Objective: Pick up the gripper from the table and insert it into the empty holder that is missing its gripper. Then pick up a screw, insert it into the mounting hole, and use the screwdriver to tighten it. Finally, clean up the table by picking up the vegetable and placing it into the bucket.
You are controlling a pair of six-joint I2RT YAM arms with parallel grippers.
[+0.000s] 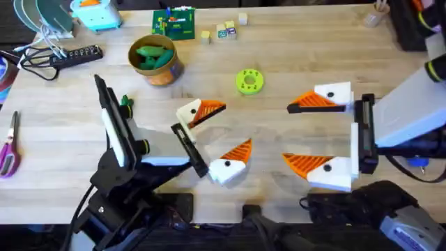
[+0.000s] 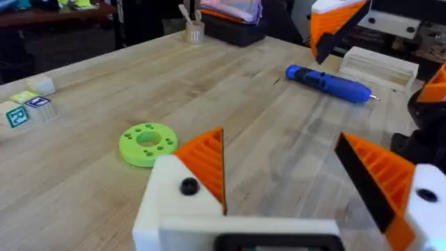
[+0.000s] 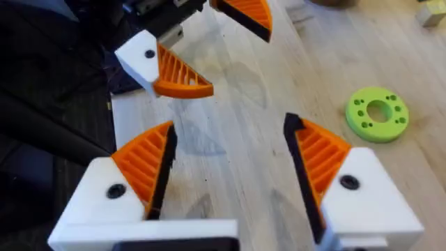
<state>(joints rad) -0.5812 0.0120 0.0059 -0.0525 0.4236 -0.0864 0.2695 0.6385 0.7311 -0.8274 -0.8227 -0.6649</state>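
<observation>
Both grippers, the left gripper (image 1: 219,136) and right gripper (image 1: 306,132), were wide open and held nothing. The green vegetable (image 1: 126,103) lay on the table (image 1: 63,139) near the bucket (image 1: 157,61).

Robot arms: two, each ending in one gripper, the left gripper (image 1: 212,141) and the right gripper (image 1: 306,132).
White fingers with orange pads: four, two per gripper.
Bucket (image 1: 156,60): one.
Yellow-green ring disc (image 1: 249,81): one.
Blue screwdriver (image 2: 328,83): one.
Small blocks (image 1: 224,31): about four.
Scissors (image 1: 10,145): one pair.
Power strip (image 1: 77,55): one.
Green toy-brick baseplate (image 1: 174,22): one.
</observation>
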